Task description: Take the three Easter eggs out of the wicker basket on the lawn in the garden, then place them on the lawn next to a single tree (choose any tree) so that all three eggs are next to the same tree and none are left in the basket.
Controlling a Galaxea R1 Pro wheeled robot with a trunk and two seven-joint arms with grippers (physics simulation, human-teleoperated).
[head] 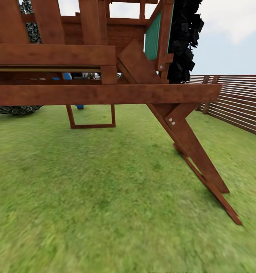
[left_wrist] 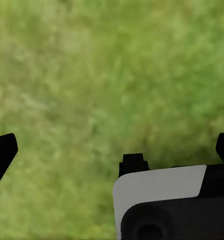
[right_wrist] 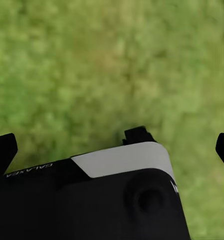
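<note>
We count one wooden play frame [head: 105, 93] across the upper head view, its long beam running level from left to right, with two slanted legs [head: 198, 159] planted in the lawn [head: 105, 197] at right. At far left, one patch of dark speckled foliage [head: 16, 110] sits low on the grass; right of the frame's green panel [head: 152, 40] stands one column of black foliage [head: 185, 38], then one slatted fence [head: 238, 102]. The left gripper [left_wrist: 112, 150] hangs over bare grass, fingers wide apart, nothing between. The right gripper [right_wrist: 114, 147] likewise, fingers spread, empty, over grass.
</note>
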